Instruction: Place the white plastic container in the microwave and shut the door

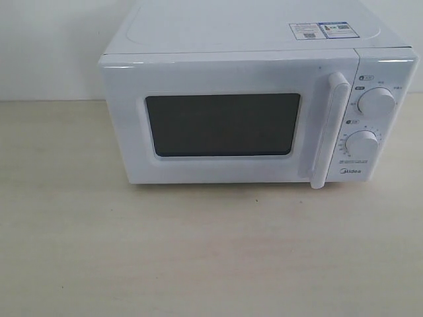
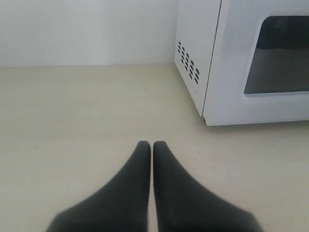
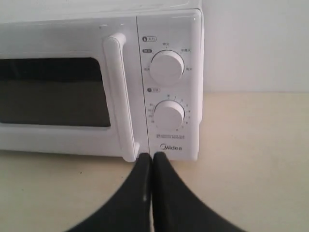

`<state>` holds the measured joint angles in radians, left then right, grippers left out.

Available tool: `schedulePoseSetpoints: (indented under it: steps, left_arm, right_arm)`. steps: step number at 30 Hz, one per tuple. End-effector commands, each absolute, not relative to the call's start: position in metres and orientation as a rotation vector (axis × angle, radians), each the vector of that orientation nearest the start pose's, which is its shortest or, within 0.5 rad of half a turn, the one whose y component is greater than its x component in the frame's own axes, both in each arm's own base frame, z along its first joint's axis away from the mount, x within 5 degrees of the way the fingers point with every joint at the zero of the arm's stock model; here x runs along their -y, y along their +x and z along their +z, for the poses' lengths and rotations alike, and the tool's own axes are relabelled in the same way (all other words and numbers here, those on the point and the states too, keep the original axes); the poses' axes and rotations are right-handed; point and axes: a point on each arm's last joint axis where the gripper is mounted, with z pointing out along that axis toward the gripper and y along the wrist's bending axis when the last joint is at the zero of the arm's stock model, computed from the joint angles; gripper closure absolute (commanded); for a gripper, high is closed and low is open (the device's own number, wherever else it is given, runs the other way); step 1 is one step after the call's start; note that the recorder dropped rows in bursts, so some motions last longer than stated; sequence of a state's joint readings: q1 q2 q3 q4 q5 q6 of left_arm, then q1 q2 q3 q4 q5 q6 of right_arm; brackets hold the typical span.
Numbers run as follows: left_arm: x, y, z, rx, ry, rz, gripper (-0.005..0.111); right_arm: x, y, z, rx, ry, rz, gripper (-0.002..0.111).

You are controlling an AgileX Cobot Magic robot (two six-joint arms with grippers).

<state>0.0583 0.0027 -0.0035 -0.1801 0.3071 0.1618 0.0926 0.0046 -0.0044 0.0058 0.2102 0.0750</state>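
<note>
The white Midea microwave [image 1: 258, 112] stands at the back of the pale table, its door [image 1: 225, 122] flush against the body with the dark window and vertical bar handle [image 1: 328, 131] facing me. Nothing shows through the window. The white plastic container is out of view in every frame. My left gripper [image 2: 151, 144] is shut and empty over bare table, in front of the microwave's [image 2: 241, 63] vented corner. My right gripper [image 3: 152, 156] is shut and empty, its tips low before the microwave [image 3: 166, 82], between the handle [image 3: 120, 96] and the dials. Neither gripper shows in the exterior view.
Two round dials [image 1: 375, 102] sit on the panel right of the door. Stickers [image 1: 320, 30] lie on the microwave's top. A white wall rises behind. Pale wood tabletop [image 1: 198, 251] stretches in front and to both sides.
</note>
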Motion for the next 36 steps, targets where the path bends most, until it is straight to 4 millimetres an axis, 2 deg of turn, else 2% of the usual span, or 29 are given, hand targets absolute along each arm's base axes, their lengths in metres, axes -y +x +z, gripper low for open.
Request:
schedulePoseSetpoints:
  steps: [1,5,13,20,36]
  left_arm:
    - [0.0017,0.0545,0.1861,-1.783,-0.034,-0.021,0.103]
    - [0.0017,0.0545,0.1861,-1.783,-0.034,-0.021,0.103]
    - [0.0018,0.0544,0.1859,-1.785,-0.034,-0.021,0.103]
    - [0.0018,0.0544,0.1859,-1.785,-0.034,-0.021,0.103]
    - [0.0018,0.0544,0.1859,-1.785,-0.034,-0.021,0.103]
  right_arm:
    - [-0.0045,0.0543,0.1864,-1.781,-0.015,0.111,0.108]
    - [-0.0043,0.0527,0.1800,-1.854,-0.015,0.107,0.108]
    - [-0.0043,0.0527,0.1800,-1.854,-0.013,0.107,0.108]
    - [0.0004,0.0529,0.1800,-1.852,0.069,0.045,0.108]
    - [0.0004,0.0529,0.1800,-1.852,0.069,0.045,0.108]
